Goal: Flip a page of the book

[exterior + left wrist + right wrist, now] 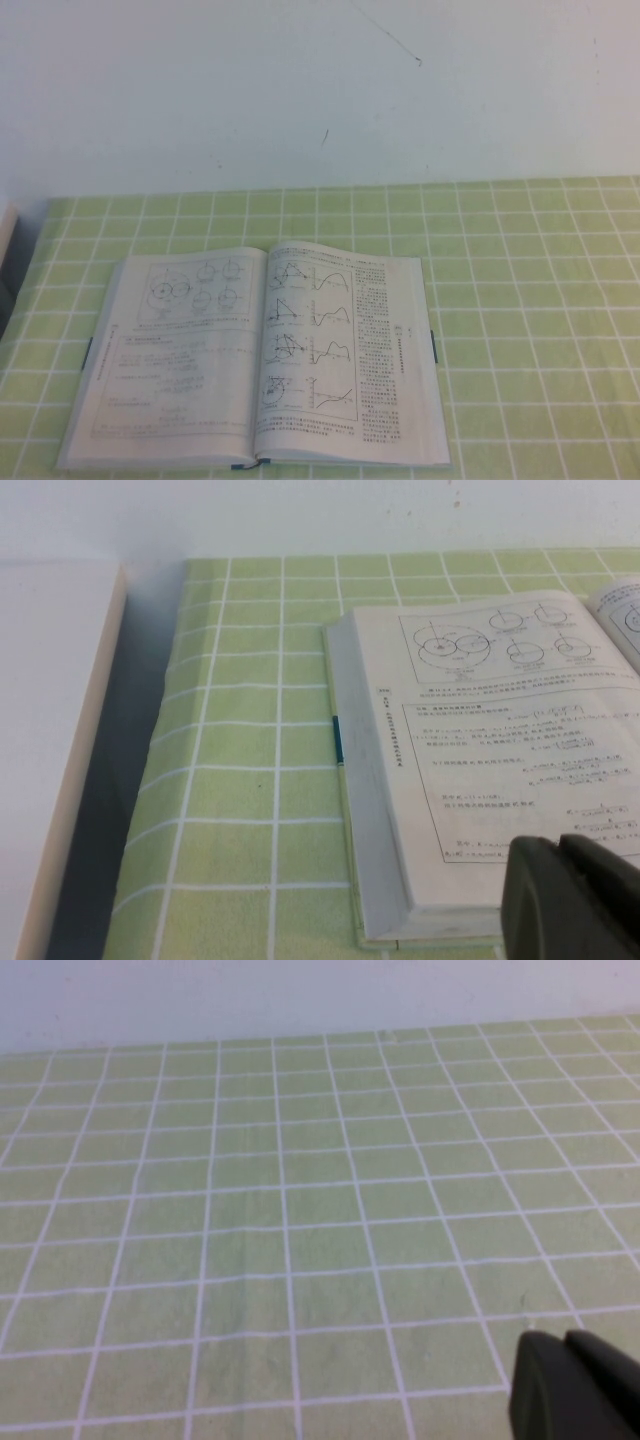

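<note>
The book [340, 350] lies open and flat on the green checked tablecloth [530, 300], near the front edge. The left-hand page [185, 340] lies flat and shows circle diagrams at its top with text below. The right-hand page shows graphs and dense text. In the left wrist view the book [480, 760] fills the right half, and my left gripper [567, 842] hovers shut and empty over the page's near corner. My right gripper [562, 1338] is shut and empty above bare tablecloth. Neither gripper shows in the high view.
A white block [50, 730] stands at the table's left edge, a dark gap between it and the cloth; it shows in the high view [6, 240] too. A white wall [320, 90] backs the table. Open cloth lies right of the book.
</note>
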